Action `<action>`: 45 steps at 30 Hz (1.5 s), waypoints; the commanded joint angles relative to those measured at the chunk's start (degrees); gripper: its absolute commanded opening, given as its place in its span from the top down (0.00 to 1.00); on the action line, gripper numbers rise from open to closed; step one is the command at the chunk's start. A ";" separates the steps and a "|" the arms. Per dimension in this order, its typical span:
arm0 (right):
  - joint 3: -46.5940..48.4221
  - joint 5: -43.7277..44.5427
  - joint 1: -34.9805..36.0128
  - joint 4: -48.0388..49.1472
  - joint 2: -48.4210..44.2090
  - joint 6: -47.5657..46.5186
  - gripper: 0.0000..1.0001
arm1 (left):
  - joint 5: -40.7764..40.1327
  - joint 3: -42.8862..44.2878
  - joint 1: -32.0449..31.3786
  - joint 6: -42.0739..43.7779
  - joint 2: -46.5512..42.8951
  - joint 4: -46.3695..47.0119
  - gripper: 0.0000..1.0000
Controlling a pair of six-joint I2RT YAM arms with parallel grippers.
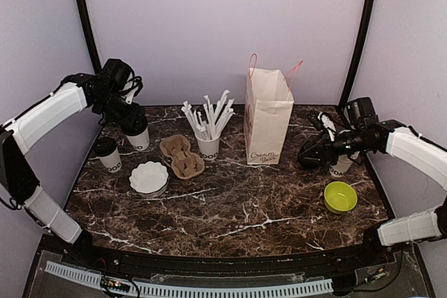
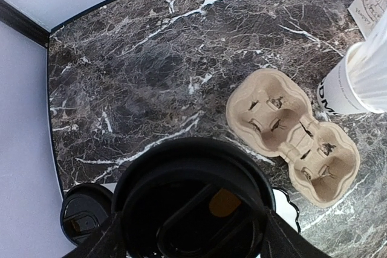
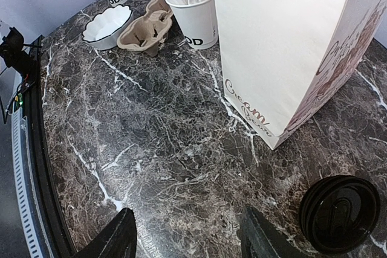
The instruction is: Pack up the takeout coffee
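One takeout coffee cup [image 1: 138, 136], white with a black lid [image 2: 190, 200], stands at the back left of the table. My left gripper [image 1: 130, 114] reaches down from above, and its fingers [image 2: 104, 245] press against both sides of the lid. A second lidded coffee cup [image 1: 108, 153] stands just to its left [image 2: 84, 217]. The tan two-cup carrier [image 1: 181, 156] lies empty to the right [image 2: 293, 134]. My right gripper [image 3: 188, 228] hangs open over bare marble, right of the white paper bag [image 1: 267, 116], with nothing between its fingers.
A white cup of wrapped straws [image 1: 208, 143] stands between carrier and bag. In front of the carrier sits a white fluted bowl [image 1: 149, 177]. A lime green bowl [image 1: 340, 197], a lidless white cup [image 1: 340, 166] and a stack of black lids [image 3: 340, 212] sit at the right.
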 commanded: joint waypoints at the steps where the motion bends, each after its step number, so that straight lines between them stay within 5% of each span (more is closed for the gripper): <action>1: -0.62 0.30 -0.22 0.61 -0.77 -0.15 0.41 | 2.25 -0.38 3.56 0.42 3.00 3.81 0.37; 23: 0.25 0.13 -0.22 -0.71 1.79 -1.35 0.41 | 8.38 1.06 13.78 -0.57 14.78 5.95 0.29; 33: 0.52 -0.28 -0.22 -0.67 1.39 -0.59 0.41 | 7.66 2.33 13.96 -0.63 13.13 4.20 0.16; 35: 0.58 0.02 -0.22 -0.56 1.32 -0.47 0.41 | 7.87 2.87 13.92 -0.39 11.34 4.10 0.02; 45: 8.27 0.23 -0.22 -8.26 2.74 -2.78 0.41 | 2.54 3.23 0.42 7.53 -0.73 11.01 0.01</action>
